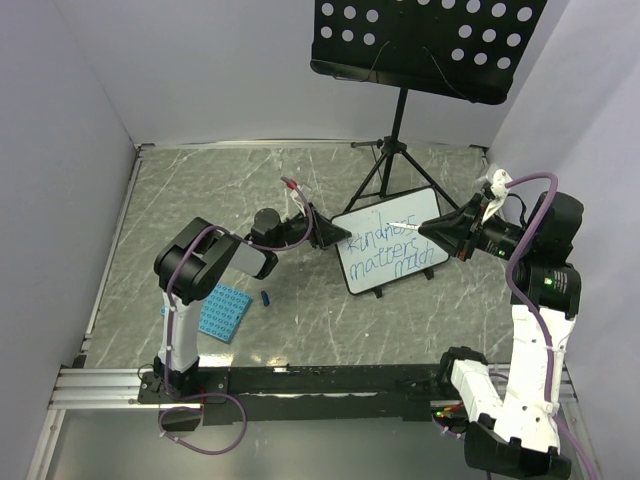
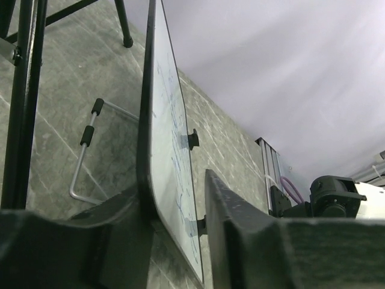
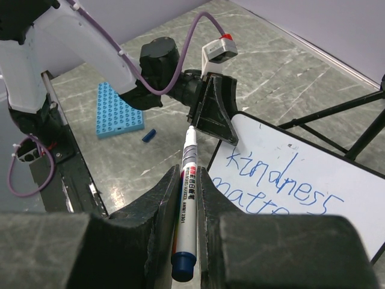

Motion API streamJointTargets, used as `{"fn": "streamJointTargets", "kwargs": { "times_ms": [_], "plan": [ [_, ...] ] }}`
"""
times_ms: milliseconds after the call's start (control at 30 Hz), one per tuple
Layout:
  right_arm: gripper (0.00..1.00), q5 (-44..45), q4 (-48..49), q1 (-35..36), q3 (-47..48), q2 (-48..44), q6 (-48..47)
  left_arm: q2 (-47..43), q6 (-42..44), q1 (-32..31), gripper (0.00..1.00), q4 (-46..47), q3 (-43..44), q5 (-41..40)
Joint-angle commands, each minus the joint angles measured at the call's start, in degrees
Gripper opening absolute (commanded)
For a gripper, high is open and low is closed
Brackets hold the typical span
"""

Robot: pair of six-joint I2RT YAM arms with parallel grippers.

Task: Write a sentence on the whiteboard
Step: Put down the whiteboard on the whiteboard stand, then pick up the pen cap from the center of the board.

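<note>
The whiteboard [image 1: 372, 275] stands tilted at mid table, with the blue sentence [image 1: 392, 246] "kindness matters much" on it. My left gripper [image 1: 325, 233] is open around the whiteboard's left edge. In the left wrist view the whiteboard [image 2: 165, 129] shows edge-on between my left gripper's [image 2: 173, 186] jaws. My right gripper [image 1: 440, 230] is shut on a white marker [image 1: 408, 225] whose tip hovers over the board's upper part. In the right wrist view my right gripper [image 3: 187, 174] holds the marker [image 3: 187, 198] pointing at the board's [image 3: 343, 162] top left corner, next to the sentence [image 3: 274, 171].
A black music stand [image 1: 425, 40] on tripod legs [image 1: 385, 170] rises behind the board. A blue studded plate [image 1: 222, 312] and a small blue cap [image 1: 266, 297] lie left of centre. The board's wire foot [image 2: 84, 156] rests on the table. A metal rail [image 1: 100, 385] runs along the front.
</note>
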Motion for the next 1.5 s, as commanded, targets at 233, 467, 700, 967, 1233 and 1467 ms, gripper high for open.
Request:
{"fn": "streamJointTargets", "kwargs": {
  "times_ms": [233, 467, 700, 967, 1233, 1467],
  "plan": [
    [0.00, -1.3, 0.8, -0.6, 0.2, -0.2, -0.1, -4.9, 4.4, -0.3, 0.61, 13.6, -0.7, -1.8],
    [0.00, -1.4, 0.7, -0.6, -0.4, -0.5, -0.6, -14.3, 6.6, 2.7, 0.87, 4.0, -7.3, -9.3],
    [0.00, -0.4, -0.7, -0.5, -0.9, -0.1, -2.7, -31.7, 8.5, 6.2, 0.99, -12.6, -17.9, -20.0],
    [0.00, -0.6, 0.6, -0.1, -5.1, 0.6, -5.3, -61.0, 3.4, 7.2, 0.97, -73.7, -14.1, -40.7],
    [0.00, -2.1, 6.0, 0.6, -10.9, -1.3, -3.3, -67.9, -9.3, 1.0, 0.98, -96.1, -15.1, -42.9],
    [0.00, -4.0, 7.5, 0.7, -12.8, -1.5, -3.0, -52.7, -14.9, -8.7, 0.93, -105.4, -8.6, -54.9]
  ]
}}
